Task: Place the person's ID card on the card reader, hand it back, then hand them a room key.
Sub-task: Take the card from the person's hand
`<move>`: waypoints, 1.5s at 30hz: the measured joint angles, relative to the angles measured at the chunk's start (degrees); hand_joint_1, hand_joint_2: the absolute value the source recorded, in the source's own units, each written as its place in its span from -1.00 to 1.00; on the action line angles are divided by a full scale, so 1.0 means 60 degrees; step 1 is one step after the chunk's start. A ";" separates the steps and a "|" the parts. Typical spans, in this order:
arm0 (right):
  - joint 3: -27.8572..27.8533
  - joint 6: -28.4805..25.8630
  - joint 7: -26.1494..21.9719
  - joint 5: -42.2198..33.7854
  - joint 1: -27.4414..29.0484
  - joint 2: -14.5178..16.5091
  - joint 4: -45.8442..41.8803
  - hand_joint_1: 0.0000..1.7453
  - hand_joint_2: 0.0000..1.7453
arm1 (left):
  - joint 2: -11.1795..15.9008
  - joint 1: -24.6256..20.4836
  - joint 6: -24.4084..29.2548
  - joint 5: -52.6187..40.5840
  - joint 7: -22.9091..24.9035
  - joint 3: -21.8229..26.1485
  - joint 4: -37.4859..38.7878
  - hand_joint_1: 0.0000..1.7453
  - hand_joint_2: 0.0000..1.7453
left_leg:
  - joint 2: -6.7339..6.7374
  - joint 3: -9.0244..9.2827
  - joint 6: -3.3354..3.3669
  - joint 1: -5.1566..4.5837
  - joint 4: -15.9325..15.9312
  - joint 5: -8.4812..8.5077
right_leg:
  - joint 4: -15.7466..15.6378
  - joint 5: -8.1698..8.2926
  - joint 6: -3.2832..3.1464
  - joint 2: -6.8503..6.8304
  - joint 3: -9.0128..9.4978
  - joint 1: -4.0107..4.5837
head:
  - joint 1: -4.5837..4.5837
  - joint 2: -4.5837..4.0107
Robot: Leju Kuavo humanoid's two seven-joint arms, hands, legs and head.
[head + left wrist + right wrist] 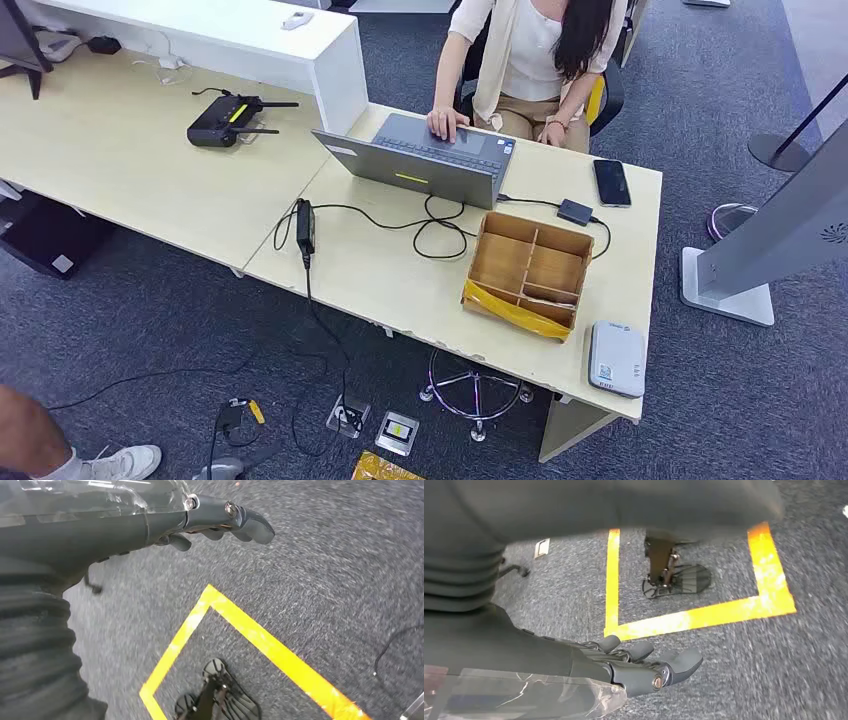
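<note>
Grey carpet under a pale desk (150,170); we see the white card reader (615,358) at its near right corner, beside a wooden divider box (528,272). Our left hand (220,522) and right hand (644,667) hang empty, fingers loosely spread over yellow floor tape (694,620).

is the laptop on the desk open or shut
Open. The laptop has its lid raised with its back toward the camera, and a person's hand rests on its keyboard.

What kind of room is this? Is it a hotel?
Probably a front desk or office, maybe a hotel's. A person works on a laptop at a long desk, with a white card reader and a wooden box with compartments near its edge.
</note>
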 joint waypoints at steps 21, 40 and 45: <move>0.1067 -0.0105 -0.0302 -0.0936 -0.0416 -0.0767 0.0561 -1.00 -1.00 | -0.0130 -0.0455 0.0044 -0.0246 0.0206 0.2177 0.0602 -1.00 -1.00 | 0.0000 0.0000 0.0000 0.0000 0.0000 0.0000 | 0.0000 0.0000 0.0000 0.0000 0.0000 0.0000 | 0.0000 0.0000; 0.1178 -0.0232 -0.1524 -0.1354 -0.3093 -0.3151 0.0614 -1.00 -1.00 | 0.0066 -0.0505 -0.0766 -0.0411 0.0199 0.2420 0.0734 -1.00 -1.00 | 0.0010 0.0000 0.0029 -0.0036 0.0005 0.0020 | 0.0001 0.0026 0.0031 0.0004 -0.0003 -0.0038 | -0.0001 0.0000; 0.1179 0.0106 -0.1763 -0.1181 -0.4118 -0.3845 0.0614 -1.00 -1.00 | 0.0094 -0.0507 -0.0831 -0.0506 0.0219 0.2414 0.0754 -1.00 -1.00 | 0.0003 -0.0009 0.0034 -0.0039 0.0006 0.0022 | 0.0001 0.0027 0.0032 -0.0004 -0.0002 -0.0040 | 0.0000 0.0000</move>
